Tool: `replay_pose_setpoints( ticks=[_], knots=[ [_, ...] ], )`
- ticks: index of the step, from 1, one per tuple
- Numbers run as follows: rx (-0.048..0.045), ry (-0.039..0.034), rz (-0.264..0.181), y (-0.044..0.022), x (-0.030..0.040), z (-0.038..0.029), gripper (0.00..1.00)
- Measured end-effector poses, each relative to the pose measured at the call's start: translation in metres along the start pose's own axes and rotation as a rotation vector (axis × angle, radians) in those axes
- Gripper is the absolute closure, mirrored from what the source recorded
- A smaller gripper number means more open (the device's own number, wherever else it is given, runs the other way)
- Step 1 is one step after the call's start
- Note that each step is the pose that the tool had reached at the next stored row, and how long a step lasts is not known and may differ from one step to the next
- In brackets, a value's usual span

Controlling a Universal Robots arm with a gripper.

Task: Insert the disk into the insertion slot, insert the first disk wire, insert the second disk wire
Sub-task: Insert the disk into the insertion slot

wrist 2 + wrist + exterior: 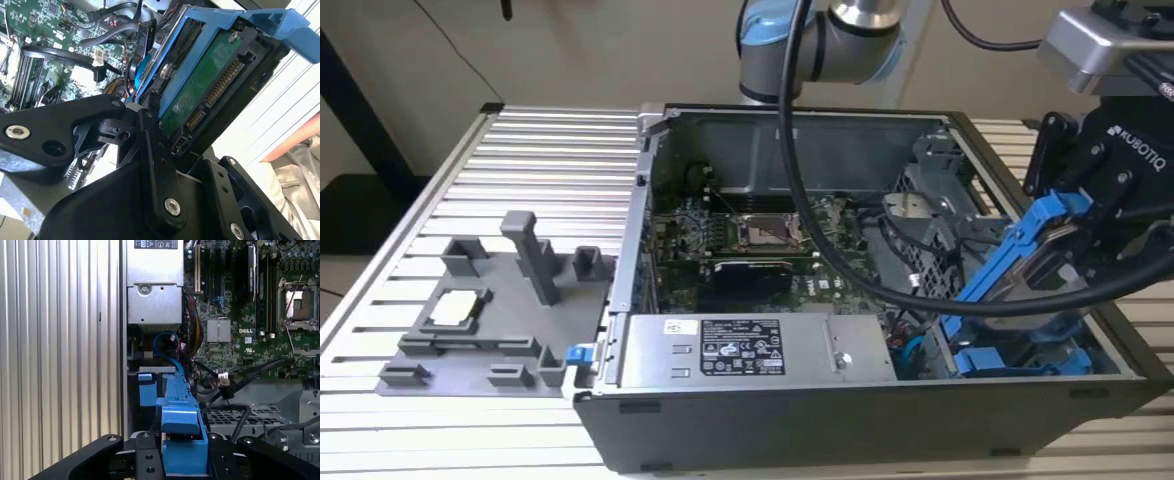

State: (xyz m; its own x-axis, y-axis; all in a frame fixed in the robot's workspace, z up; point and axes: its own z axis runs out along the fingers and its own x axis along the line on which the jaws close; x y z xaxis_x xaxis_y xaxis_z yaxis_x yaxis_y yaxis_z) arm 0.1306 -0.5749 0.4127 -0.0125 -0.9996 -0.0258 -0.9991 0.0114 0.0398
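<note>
- The surface is a ribbed silver metal table (520, 150) with a plain beige wall (587, 50) behind it. One open computer case (854, 425) lies on the table, its side panel off.
- One arm (821, 40) rises behind the case's far wall. One black cable (790, 150) hangs from it and crosses over the case's inside.
- One gripper (1083, 235) hangs over the case's corner at the exterior view's right. Its black fingers (146, 460) are pressed together on the disk, one on each side of the blue carrier – the first wrist view shows this plainly.
- One disk (1014, 255) is held tilted, its lower end dipping into the case and its upper end above the case's rim. The second wrist view shows its green circuit board and connector edge (220, 80) inside the blue frame.
- The disk sits just beside the grey perforated drive cage (937, 205), which stands inside the case on the same side; it is not seated in the cage.
- More blue plastic (1021, 360) lies low in the case, under the held disk.
- One green motherboard (761, 270) covers the case's floor.
- One grey power-supply box (734, 350) with a white-and-black label sits against the case's near wall.
- One grey fixture tray (480, 320) rests on the table outside the case, at the exterior view's left – several upright posts stand on it, the tallest near its middle.
</note>
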Motion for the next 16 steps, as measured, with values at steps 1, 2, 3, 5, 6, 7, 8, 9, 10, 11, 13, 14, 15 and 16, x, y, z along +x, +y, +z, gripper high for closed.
replay_pose_setpoints(
  ticks=[1, 2, 3, 5, 6, 7, 8, 9, 10, 11, 13, 14, 15, 16],
  knots=[
    [0.0000, -0.0001, -0.001, -0.0004, 0.0000, 0.0006, 0.67],
    [0.0000, 0.0000, -0.001, -0.0008, 0.0000, 0.0014, 0.67],
    [0.0000, 0.0003, -0.002, -0.0009, 0.0001, 0.0022, 0.67],
    [-0.0002, 0.0000, -0.002, -0.0012, 0.0001, 0.0045, 0.67],
    [-0.0001, -0.0001, -0.003, -0.0013, 0.0002, 0.0059, 0.67],
    [-0.0001, 0.0004, -0.004, -0.0014, 0.0002, 0.0071, 0.67],
    [-0.0001, 0.0003, -0.004, -0.0015, 0.0002, 0.0085, 0.67],
    [-0.0001, -0.0001, -0.004, -0.0015, 0.0003, 0.0101, 0.67],
    [-0.0002, 0.0002, -0.005, -0.0016, 0.0003, 0.0116, 0.67],
    [-0.0002, 0.0002, -0.005, -0.0017, 0.0003, 0.0133, 0.67],
    [-0.0002, 0.0002, -0.006, -0.0018, 0.0004, 0.0169, 0.67],
    [-0.0002, 0.0000, -0.006, -0.0019, 0.0005, 0.0189, 0.67],
    [-0.0002, 0.0002, -0.006, -0.0020, 0.0005, 0.0207, 0.67],
    [-0.0002, 0.0002, -0.006, -0.0020, 0.0006, 0.0225, 0.67]
  ],
)
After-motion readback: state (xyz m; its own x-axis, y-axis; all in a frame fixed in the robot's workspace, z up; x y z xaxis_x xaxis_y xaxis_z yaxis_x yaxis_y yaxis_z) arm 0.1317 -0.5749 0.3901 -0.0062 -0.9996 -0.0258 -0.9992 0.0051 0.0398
